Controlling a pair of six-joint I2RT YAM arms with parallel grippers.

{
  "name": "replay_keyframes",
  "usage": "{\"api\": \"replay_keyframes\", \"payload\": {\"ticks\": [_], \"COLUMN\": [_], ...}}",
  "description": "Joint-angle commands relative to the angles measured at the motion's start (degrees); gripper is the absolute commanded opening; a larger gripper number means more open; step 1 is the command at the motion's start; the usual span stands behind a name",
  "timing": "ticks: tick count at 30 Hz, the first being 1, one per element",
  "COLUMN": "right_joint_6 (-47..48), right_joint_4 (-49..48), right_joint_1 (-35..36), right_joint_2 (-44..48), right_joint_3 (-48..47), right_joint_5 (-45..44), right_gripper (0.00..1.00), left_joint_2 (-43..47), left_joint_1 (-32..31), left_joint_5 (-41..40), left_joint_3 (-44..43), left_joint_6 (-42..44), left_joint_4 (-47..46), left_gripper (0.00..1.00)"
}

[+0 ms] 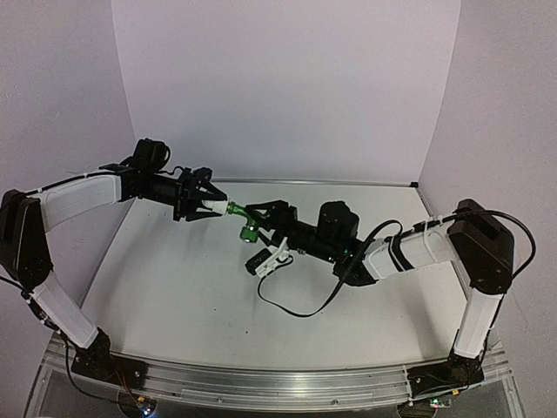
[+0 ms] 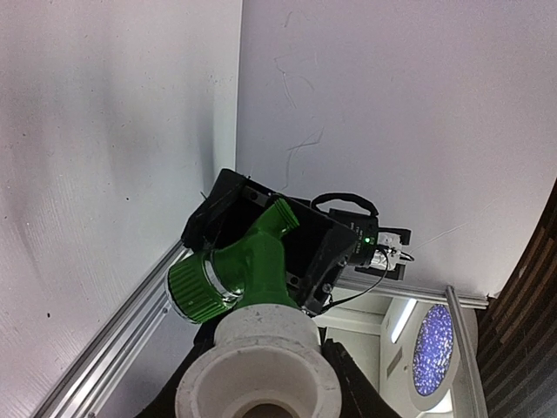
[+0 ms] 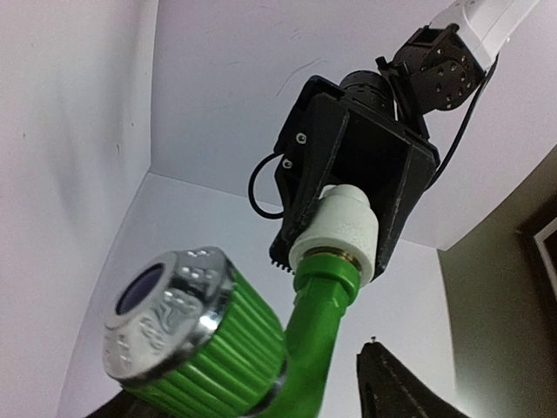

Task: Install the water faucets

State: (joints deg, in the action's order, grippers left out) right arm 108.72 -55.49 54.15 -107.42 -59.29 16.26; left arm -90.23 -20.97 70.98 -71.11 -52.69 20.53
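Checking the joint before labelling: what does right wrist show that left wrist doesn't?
Only right wrist: the silver cap on the knob of the small green plastic tap, the brass ring where its stem enters the stubby white plastic pipe fitting, and the left claw clamped on that fitting.
Only left wrist: the fitting's open bore, and the right claw behind the tap; whether it grips is unclear.
Both: tap and fitting joined end to end.

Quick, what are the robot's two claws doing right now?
Left gripper: shut on the white fitting.
Right gripper: jaws either side of the green tap; whether they grip it cannot be told.
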Motion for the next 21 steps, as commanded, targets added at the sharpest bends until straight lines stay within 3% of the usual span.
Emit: {"api": "replay_keyframes", "payload": {"ticks": [1,11,17,21], "right_joint_6": [-10.9,-44.8,-74.7,-98.4], "right_joint_4": [1.2,21.7,24.7,25.4], "right_joint_1": [0.5,0.2,-2.6,-6.6], "right_joint_2": [3.4,6.8,7.5,7.9], "right_joint_3": [-0.2,-5.7,-7.1,-8.2], "right_joint_5": [2.6,6.4,13.0,22.0], "right_gripper": [0.49,0.05,0.00,0.00], "left_joint_2": [2.5,1.6,3.5,7.6], "left_joint_1": [-0.4,-0.5,-0.7,-2.5], "left_joint_5": [1.3,-0.1,-5.2,-11.1], "left_joint_3": [-0.2,-1.5,-2.2,-0.7], "left_joint_6": [0.8,4.9,15.9,29.8], "left_joint_4": [-2.2,-2.2,-2.2,-3.9], "left_gripper": [0.00,0.00,0.00,0.00]}}
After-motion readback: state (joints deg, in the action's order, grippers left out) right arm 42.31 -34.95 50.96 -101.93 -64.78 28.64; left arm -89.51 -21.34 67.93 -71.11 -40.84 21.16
